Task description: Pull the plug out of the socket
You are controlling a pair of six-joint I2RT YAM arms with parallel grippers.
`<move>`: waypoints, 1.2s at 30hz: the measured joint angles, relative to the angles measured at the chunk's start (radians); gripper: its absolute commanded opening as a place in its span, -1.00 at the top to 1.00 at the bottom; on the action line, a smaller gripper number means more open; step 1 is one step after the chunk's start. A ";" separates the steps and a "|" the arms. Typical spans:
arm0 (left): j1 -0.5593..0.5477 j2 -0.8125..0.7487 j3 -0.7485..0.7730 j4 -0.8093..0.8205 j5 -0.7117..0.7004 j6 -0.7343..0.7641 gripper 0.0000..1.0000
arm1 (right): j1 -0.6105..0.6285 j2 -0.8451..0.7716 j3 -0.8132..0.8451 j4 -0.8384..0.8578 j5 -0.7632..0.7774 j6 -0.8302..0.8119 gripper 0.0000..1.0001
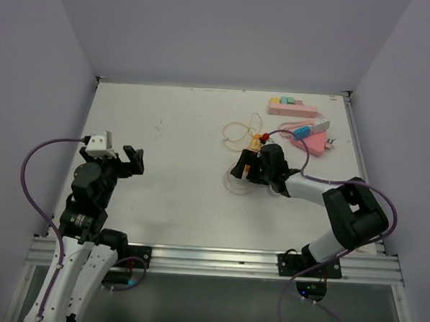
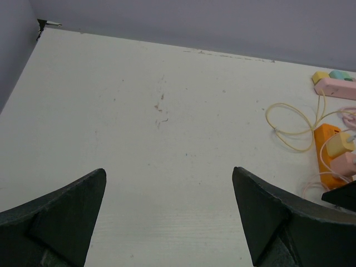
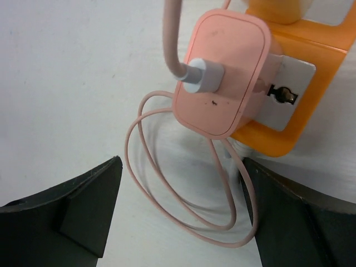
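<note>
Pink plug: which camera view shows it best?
Right wrist view: the pink plug is large, seated in the orange socket strip. Left wrist shows it small at the right edge; top external mostly hides it behind the right claw.

Flat white scuffed worktop (image 1: pixel 177 195) under me, boxed on three sides by plain pale lilac walls (image 1: pixel 229 32). Ribbed aluminium rail (image 1: pixel 217 261) along near edge. Light even, diffuse.

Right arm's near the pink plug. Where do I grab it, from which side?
Probably the boxy body of the pink plug, across its flat opposite sides, coming from its outer face, away from the orange socket strip. The open right end effector faces that end; straddle the cable, don't pinch it.
</note>
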 measured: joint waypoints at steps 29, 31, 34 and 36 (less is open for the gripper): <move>0.000 0.049 -0.001 0.013 0.061 -0.005 -0.99 | 0.619 -0.126 0.268 -0.381 0.425 0.150 -0.73; 0.000 0.066 -0.001 0.016 0.079 -0.010 -0.99 | 0.606 -0.188 0.243 -0.403 0.457 0.146 -0.60; 0.000 0.105 0.001 0.014 0.113 -0.018 -0.99 | 0.535 -0.252 0.198 -0.409 0.456 0.144 -0.50; 0.000 0.156 0.014 -0.002 0.142 -0.028 -0.99 | 0.452 -0.277 0.166 -0.407 0.436 0.144 -0.45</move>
